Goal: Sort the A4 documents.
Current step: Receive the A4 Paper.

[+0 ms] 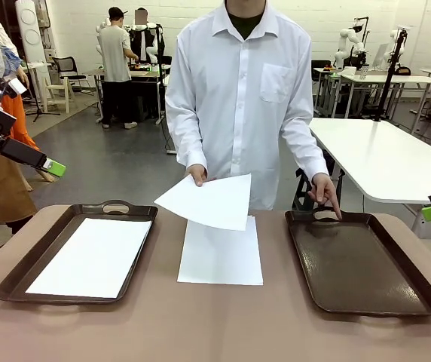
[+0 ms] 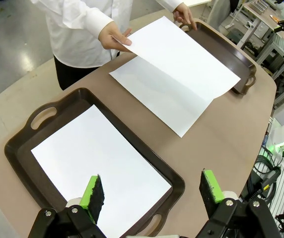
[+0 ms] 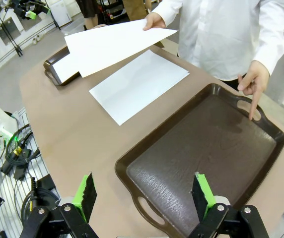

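A small stack of white A4 sheets (image 1: 221, 253) lies flat on the table between two dark brown trays. Another sheet (image 1: 93, 256) lies inside the left tray (image 1: 19, 275). The person's hand (image 1: 196, 176) holds another sheet (image 1: 209, 201) in the air above the middle stack. Their other hand (image 1: 327, 193) points a finger into the right tray (image 1: 366, 264), which holds nothing. My left gripper (image 2: 152, 192) hangs open above the left tray's near end (image 2: 169, 198). My right gripper (image 3: 144, 191) hangs open above the right tray (image 3: 201, 148). Green pads (image 1: 54, 167) mark the left gripper at the picture's left edge.
The brown table (image 1: 215, 332) has a rounded front edge. A white table (image 1: 385, 154) stands behind at the right. Cables and equipment (image 3: 13, 153) sit on the floor beside the table.
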`<action>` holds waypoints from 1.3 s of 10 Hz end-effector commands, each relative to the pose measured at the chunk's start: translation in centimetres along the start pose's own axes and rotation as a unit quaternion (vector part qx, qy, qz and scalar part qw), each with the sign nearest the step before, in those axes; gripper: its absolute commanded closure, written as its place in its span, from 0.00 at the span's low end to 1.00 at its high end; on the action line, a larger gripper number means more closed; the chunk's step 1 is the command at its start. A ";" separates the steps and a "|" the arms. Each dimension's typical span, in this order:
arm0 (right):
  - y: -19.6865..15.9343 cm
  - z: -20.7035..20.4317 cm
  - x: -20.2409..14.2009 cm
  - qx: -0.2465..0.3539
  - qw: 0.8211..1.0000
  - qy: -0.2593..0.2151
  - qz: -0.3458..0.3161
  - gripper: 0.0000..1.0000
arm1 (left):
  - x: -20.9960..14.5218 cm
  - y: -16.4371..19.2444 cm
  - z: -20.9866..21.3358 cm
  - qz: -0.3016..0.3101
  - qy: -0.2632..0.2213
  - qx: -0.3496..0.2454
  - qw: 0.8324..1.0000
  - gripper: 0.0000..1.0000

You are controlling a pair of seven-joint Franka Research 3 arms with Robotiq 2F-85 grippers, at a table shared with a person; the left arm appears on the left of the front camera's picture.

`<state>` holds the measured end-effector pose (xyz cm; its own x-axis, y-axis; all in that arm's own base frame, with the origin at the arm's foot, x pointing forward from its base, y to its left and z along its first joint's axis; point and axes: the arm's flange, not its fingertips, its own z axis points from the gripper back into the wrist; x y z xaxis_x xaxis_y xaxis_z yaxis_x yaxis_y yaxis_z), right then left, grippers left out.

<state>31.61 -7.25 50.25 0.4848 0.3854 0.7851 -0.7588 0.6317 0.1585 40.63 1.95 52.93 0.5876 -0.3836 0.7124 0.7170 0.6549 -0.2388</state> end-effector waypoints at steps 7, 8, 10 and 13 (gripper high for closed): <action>-4.7 -7.5 4.1 0.125 0.981 0.016 -0.146 0.00 | 0.0 -0.1 0.0 -0.003 0.002 0.001 1.000 0.00; -5.5 -9.3 5.3 0.151 0.974 0.026 -0.169 0.00 | 0.0 -0.1 0.0 -0.003 0.002 0.001 1.000 0.00; -6.4 -13.4 7.4 0.209 0.955 0.068 -0.201 0.00 | 0.0 -0.1 0.0 -0.003 0.002 0.001 1.000 0.00; -6.7 -19.6 9.5 0.249 0.928 0.103 -0.257 0.00 | 0.0 -0.1 0.0 -0.003 0.002 0.001 1.000 0.00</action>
<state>48.55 5.20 44.37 0.8457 0.2895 0.4482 -0.5323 0.4004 0.7458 40.59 1.87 52.99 0.5861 -0.3853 0.7127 0.7181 0.6544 -0.2367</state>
